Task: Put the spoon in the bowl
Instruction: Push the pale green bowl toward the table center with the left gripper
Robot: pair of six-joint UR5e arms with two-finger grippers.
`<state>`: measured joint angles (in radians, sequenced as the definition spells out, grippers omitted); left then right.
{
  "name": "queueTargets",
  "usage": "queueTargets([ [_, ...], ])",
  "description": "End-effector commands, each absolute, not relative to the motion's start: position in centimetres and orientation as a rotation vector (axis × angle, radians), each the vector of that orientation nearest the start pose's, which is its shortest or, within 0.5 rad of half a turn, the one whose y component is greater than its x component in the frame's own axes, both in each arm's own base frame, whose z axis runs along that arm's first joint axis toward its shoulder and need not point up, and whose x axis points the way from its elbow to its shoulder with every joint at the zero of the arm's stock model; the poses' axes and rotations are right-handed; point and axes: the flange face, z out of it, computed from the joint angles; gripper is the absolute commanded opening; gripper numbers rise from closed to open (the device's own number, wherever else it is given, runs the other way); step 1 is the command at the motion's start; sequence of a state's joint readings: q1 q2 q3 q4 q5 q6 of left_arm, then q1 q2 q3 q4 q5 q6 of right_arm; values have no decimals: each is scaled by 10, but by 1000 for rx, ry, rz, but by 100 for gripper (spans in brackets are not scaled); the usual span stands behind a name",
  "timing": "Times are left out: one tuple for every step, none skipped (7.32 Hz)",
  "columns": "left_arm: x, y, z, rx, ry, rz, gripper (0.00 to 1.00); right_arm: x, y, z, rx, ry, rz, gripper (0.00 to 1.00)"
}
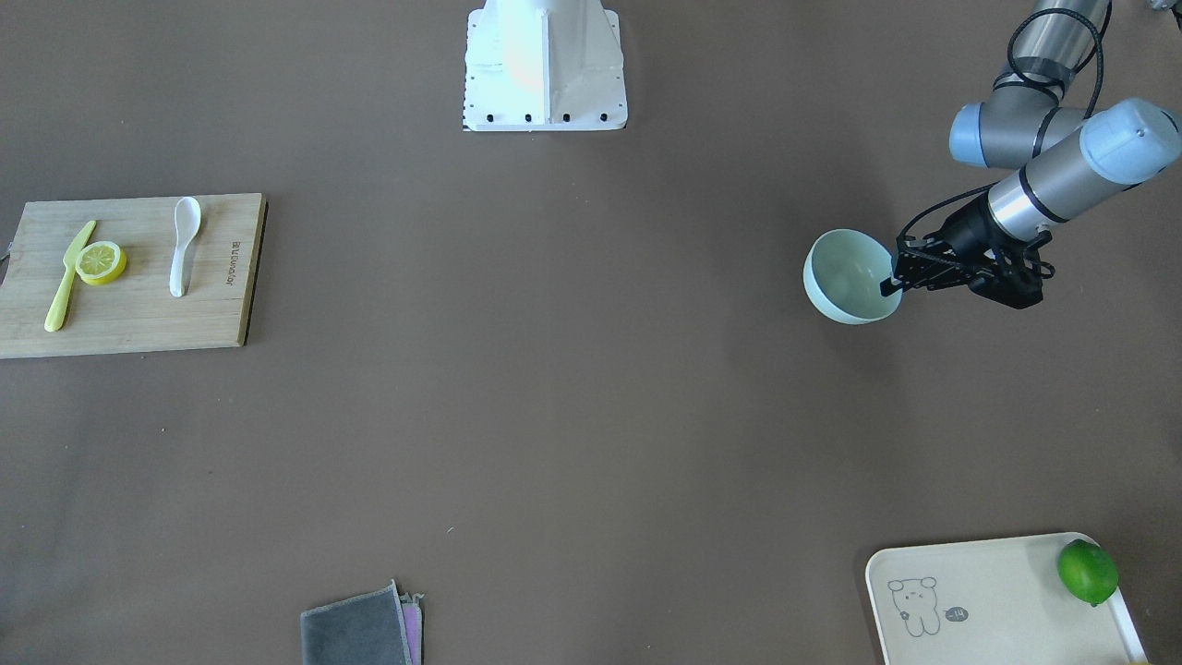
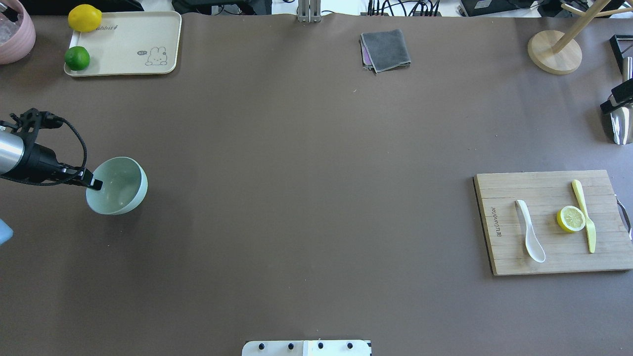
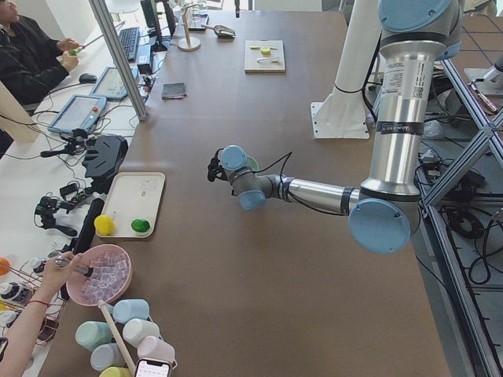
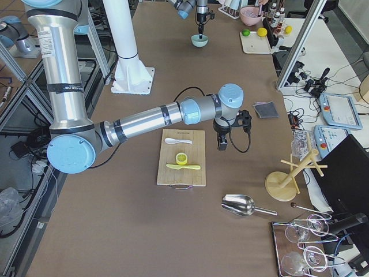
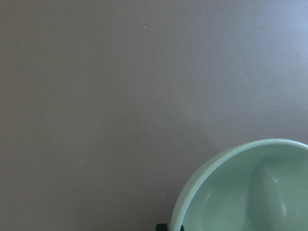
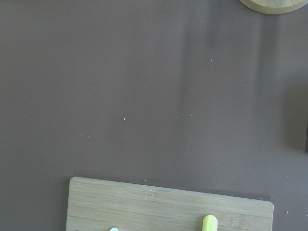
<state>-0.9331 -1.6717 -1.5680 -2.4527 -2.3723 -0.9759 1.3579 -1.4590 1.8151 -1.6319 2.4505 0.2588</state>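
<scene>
**Left hand on bowl rim; spoon on board at the far end of the bench**

Overhead view. The bowl (image 2: pixel 118 187) sits at the left side of the bench (image 2: pixel 306 173), mouth up, nothing inside it. The left hand (image 2: pixel 95 184) reaches in from the left edge and is closed down on the bowl's left rim, with one dark fingertip showing inside the wall. The left wrist view agrees: pale green rim at lower right, a sliver of black finger at the bottom edge beside it. I cannot tell whether the bowl rests on the bench or is raised off it.

The spoon (image 2: pixel 529 237) is well apart from the bowl, at the right side of the bench. It lies flat on a wooden cutting board (image 2: pixel 549 262), on the board's left part, with the scoop at the near end and the handle pointing away. To its right on the same board are a lemon slice (image 2: pixel 571 219) and a slim yellow knife (image 2: pixel 585 215), which touches the slice's right edge. Nothing is touching the spoon.

The right hand (image 4: pixel 221 146) shows best in the right side view. It hangs fingers down above the bench, just off the board's far edge and near the spoon. From there I cannot tell whether it is wide or narrow.

Also noted:
- Far left corner: a cream tray (image 2: pixel 128 44) with a lime (image 2: pixel 77 58) and a lemon (image 2: pixel 84 18).
- Far edge, middle: a folded grey cloth (image 2: pixel 385 49).
</scene>
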Motion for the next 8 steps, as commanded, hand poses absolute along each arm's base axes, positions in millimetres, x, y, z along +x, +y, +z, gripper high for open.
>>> queueTargets([
  [300,-509,416,108,1198,-4,0,-69,-525,468,49,-922,-69,100],
  [318,-531,358,102,1171,-53,0,-75,-523,463,47,-929,-77,100],
  [355,-535,310,101,1139,-58,0,-82,-521,460,48,-930,-94,100],
  [400,-516,293,110,1103,-57,0,-89,-519,457,47,-931,-106,100],
  [447,-491,279,120,1088,-54,0,-93,-519,456,46,-932,-115,100],
  [491,-468,270,135,1070,-60,0,-94,-518,456,41,-934,-112,100],
  [521,-461,255,168,1043,-64,0,-98,-517,452,33,-936,-99,100],
  [532,-453,249,152,1025,-59,0,-105,-513,445,25,-941,-89,100],
])
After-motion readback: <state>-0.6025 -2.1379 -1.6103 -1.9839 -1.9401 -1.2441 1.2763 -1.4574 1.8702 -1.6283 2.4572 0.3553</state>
